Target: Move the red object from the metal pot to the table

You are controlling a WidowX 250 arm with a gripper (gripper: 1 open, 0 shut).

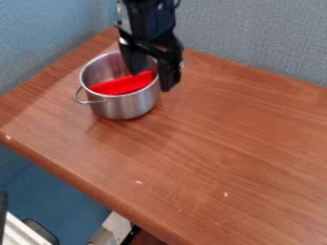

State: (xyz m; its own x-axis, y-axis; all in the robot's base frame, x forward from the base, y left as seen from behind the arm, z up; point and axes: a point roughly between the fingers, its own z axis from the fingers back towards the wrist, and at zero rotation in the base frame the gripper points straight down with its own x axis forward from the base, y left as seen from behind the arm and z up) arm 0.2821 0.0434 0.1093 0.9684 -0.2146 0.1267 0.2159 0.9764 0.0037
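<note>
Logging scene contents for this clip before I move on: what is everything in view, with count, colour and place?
metal pot: one, shiny silver, far-left part of the table, small handle facing left.
red object: one, bright red, lying inside the pot.
table: one, reddish-brown wood grain, fills most of the view.
wall: blue-grey, behind the table.
gripper: one, black, pointing down over the pot's far rim, jaws open, holding nothing.

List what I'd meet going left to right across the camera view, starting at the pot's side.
Pot handle → metal pot with the red object inside → open gripper at the pot's right rim → bare table.
</note>
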